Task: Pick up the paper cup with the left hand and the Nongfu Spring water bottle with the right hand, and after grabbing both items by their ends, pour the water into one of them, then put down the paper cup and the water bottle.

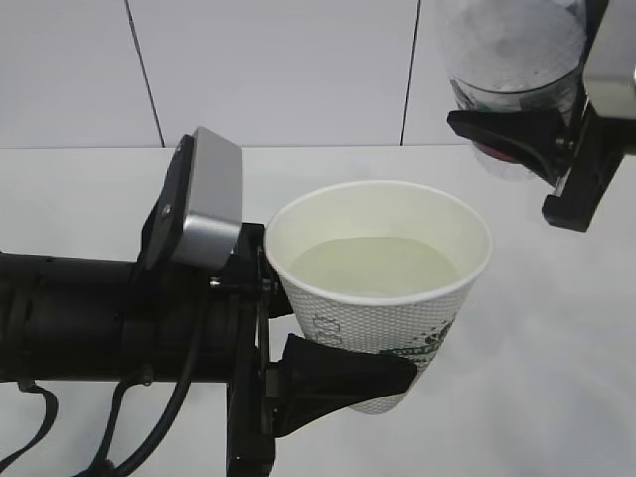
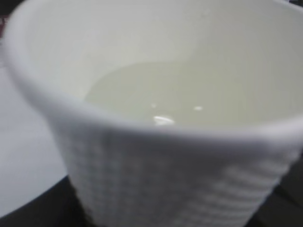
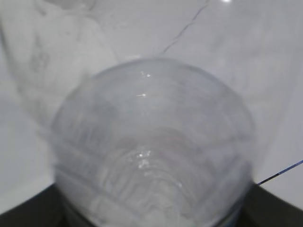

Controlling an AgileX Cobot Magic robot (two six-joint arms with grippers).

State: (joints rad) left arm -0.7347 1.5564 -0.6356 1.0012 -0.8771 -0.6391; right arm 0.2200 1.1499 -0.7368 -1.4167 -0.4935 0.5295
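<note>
Two robot arms, the left hand [image 1: 343,373] and the right hand [image 1: 522,134], share a single white table [image 1: 89,199]; between them, one paper cup [image 1: 383,288] of water [image 1: 373,266] and one Nongfu Spring water bottle [image 1: 512,50].

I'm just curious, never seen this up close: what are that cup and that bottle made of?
The cup looks like paper: matt white, dimpled outer wall, rolled rim, printed green marks, holding clear liquid. The bottle looks like thin clear plastic: see-through, glossy, with ribs showing in the right wrist view.
</note>
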